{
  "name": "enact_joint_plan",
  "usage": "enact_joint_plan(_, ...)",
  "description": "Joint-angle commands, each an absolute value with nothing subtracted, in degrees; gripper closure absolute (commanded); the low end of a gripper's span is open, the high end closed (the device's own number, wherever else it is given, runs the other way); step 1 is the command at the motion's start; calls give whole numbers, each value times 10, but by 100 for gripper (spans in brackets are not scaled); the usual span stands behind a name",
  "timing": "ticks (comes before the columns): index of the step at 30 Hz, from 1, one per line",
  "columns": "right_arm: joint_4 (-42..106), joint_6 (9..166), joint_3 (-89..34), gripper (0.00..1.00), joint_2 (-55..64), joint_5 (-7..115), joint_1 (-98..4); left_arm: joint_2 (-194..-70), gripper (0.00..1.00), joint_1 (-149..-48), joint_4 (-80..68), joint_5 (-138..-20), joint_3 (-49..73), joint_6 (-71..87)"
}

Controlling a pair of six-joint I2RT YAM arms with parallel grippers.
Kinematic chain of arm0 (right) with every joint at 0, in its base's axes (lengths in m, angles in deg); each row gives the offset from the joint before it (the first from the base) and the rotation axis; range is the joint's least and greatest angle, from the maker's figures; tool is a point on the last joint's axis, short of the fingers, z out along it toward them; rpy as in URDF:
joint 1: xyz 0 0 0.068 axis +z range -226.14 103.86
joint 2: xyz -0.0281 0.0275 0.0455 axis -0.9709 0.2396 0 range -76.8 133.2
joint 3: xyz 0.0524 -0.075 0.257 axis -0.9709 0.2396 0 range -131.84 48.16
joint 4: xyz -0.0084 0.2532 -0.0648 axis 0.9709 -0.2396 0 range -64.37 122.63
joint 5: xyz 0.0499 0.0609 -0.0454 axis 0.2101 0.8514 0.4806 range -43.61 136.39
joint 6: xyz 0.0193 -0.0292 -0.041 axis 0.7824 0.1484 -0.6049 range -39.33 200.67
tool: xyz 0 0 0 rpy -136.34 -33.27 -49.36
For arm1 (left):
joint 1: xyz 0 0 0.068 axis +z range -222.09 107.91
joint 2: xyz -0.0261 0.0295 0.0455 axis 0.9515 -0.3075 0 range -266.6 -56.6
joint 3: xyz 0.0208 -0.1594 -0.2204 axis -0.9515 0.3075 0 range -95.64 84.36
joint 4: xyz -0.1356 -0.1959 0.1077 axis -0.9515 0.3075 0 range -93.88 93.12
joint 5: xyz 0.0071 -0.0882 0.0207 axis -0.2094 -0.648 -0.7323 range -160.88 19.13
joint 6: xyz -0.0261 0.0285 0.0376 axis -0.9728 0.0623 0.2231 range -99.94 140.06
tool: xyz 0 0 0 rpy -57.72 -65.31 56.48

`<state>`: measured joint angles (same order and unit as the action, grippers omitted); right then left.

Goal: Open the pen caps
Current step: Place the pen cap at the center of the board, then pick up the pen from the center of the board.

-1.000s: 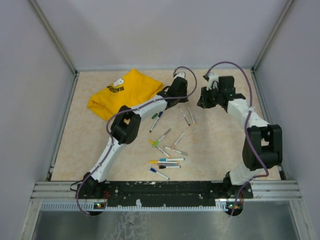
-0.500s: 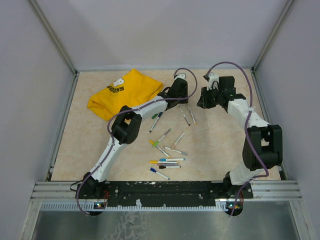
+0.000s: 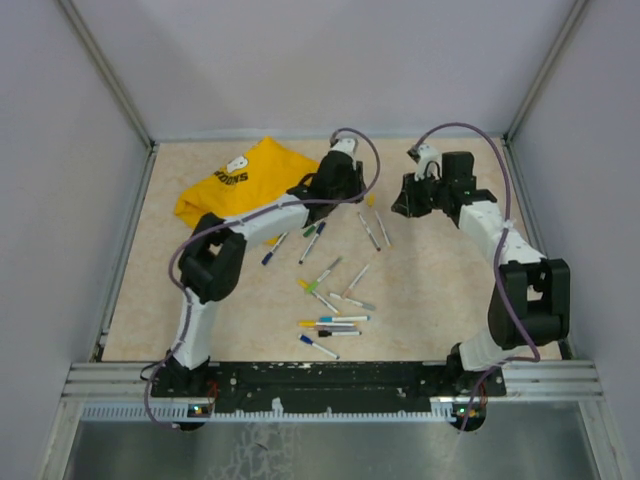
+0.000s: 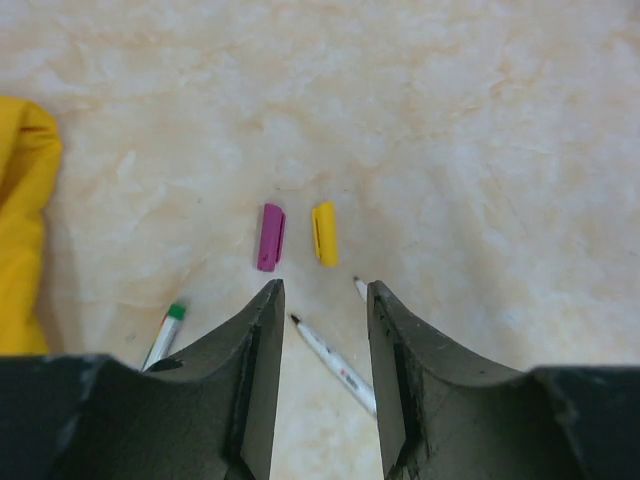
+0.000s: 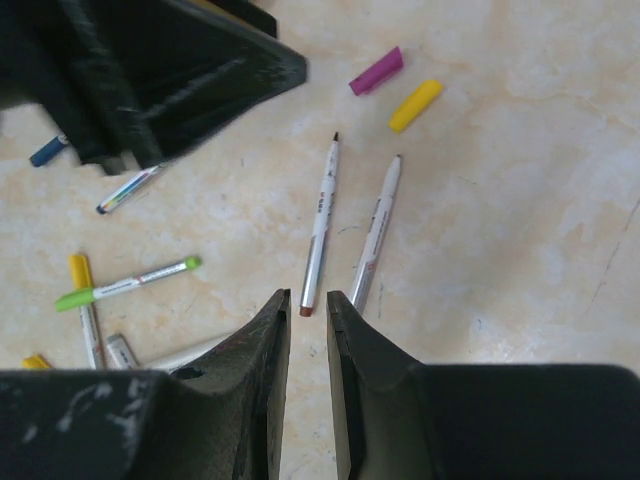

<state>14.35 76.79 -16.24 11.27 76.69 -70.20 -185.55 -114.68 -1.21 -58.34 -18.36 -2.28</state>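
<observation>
Left gripper [image 4: 322, 290] part open, empty, purple cap [image 4: 271, 237] and yellow cap [image 4: 325, 233] just ahead of it

One overhead, two close wrist views

Purple cap [image 4: 270, 237] beside yellow cap [image 4: 325, 233]

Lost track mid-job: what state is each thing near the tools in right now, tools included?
Purple cap, off its pen, lying loose on the table.
Yellow cap, off, loose beside the purple one.
Two white pens, uncapped, lying side by side, tips bare.
Lime-green pen, cap on.
Left tool, open, empty.
Right tool, slightly open, empty.
Yellow T-shirt, crumpled on the table.
</observation>
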Motion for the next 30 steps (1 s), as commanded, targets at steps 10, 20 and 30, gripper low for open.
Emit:
enact_joint_plan(10, 256, 693, -77, 73, -13, 1044, -705, -1389, 27, -1141, -501, -700, 441, 200)
enact_joint_plan(20, 286, 358, 76, 43, -117, 1173, -639, -1255, 12, -1133, -485, -630, 610, 179)
enact_joint_plan(30, -114, -184, -50, 42, 19, 1016, -558, -1296, 7, -1126, -496, -630, 613, 174)
